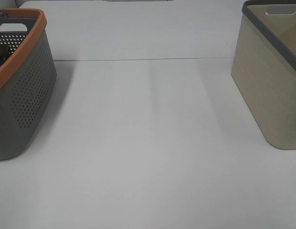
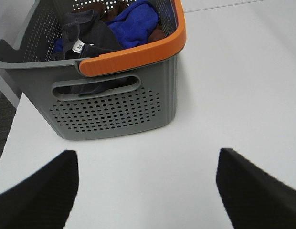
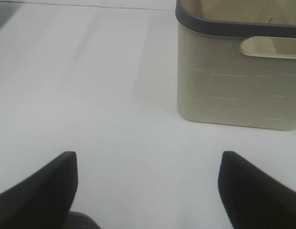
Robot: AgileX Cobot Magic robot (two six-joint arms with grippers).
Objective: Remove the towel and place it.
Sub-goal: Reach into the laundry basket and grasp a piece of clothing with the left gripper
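The dark navy-black towel (image 2: 86,33) with a small white label (image 2: 79,46) lies in the grey perforated basket (image 2: 110,112) with an orange rim, on top of a blue cloth (image 2: 133,24). In the exterior high view the same basket (image 1: 24,95) stands at the left edge and the towel barely shows. My left gripper (image 2: 148,191) is open and empty, above the table a little in front of the basket. My right gripper (image 3: 148,191) is open and empty, above the table short of the beige basket (image 3: 234,81). Neither gripper shows in the exterior high view.
The beige basket with a dark grey rim (image 1: 274,71) stands at the right edge of the white table (image 1: 148,143). A brown cloth (image 2: 114,12) also lies in the grey basket. The table's left edge and dark floor (image 2: 2,114) show beside the grey basket.
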